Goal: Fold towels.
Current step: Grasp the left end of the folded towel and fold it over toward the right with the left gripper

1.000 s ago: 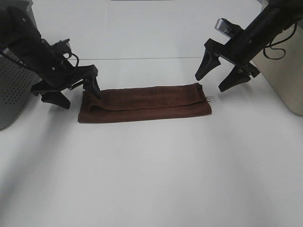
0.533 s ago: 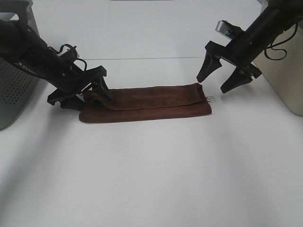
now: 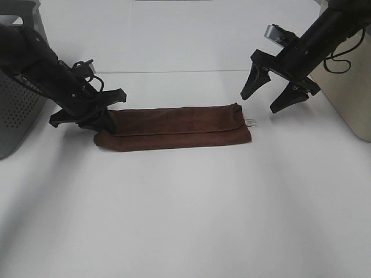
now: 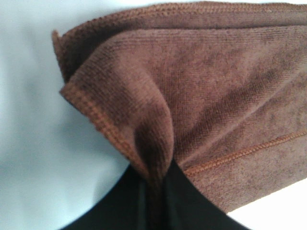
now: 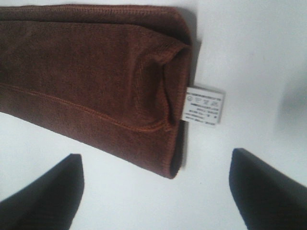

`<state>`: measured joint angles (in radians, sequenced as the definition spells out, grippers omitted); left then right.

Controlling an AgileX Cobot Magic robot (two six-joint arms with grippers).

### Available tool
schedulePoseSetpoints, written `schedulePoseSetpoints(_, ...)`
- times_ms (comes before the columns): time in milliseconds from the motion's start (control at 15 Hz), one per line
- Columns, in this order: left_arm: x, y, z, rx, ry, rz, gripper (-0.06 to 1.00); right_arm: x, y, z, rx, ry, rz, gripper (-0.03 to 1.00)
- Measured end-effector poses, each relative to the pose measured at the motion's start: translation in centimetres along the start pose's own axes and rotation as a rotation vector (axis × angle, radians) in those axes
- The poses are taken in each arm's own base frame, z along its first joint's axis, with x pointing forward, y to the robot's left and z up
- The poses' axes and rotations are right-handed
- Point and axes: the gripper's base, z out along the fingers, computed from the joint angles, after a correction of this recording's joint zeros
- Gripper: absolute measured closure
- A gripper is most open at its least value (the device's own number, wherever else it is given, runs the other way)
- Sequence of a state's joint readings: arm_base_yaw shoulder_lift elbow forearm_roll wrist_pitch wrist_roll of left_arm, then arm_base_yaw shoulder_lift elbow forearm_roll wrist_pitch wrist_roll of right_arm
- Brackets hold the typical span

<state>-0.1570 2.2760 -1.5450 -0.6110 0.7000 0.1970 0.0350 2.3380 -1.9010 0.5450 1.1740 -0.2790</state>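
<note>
The dark reddish-brown towel (image 3: 177, 127) lies folded into a long strip across the middle of the white table. Its white tag (image 3: 251, 122) sticks out at the right end and shows in the right wrist view (image 5: 205, 105). My left gripper (image 3: 101, 117) is shut on the towel's left end; in the left wrist view the cloth (image 4: 201, 91) is pinched between the black fingers (image 4: 158, 201). My right gripper (image 3: 268, 97) is open and empty, hovering just above and behind the towel's right end (image 5: 120, 86).
A grey perforated bin (image 3: 16, 110) stands at the far left behind my left arm. A beige box (image 3: 351, 87) stands at the far right beside my right arm. The table surface (image 3: 185, 214) is white.
My left gripper has come down and closed on the towel's left end. The towel has slid slightly to the left. My right gripper has barely moved.
</note>
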Motion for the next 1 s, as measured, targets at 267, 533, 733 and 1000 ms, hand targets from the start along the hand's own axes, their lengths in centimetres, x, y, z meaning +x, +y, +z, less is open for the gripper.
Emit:
schedulePoseSetpoints(267, -0.7, -0.3, -4.3, -0.163, -0.065, 0.002, 0.91, 0.0, 0.0, 0.0, 0.000, 0.000, 0.001, 0.19)
schedulePoseSetpoints(533, -1.0, -4.6, -6.5, -0.016, -0.037, -0.024, 0.91, 0.0, 0.0, 0.0, 0.000, 0.000, 0.001, 0.19)
schedulePoseSetpoints(733, -0.6, -9.2, -5.9, 0.131, -0.077, 0.015, 0.91, 0.0, 0.0, 0.0, 0.000, 0.001, 0.001, 0.19)
schedulePoseSetpoints(1000, 0.0, -12.3, -1.7, 0.205, -0.070, -0.001, 0.91, 0.0, 0.0, 0.0, 0.000, 0.001, 0.001, 0.19)
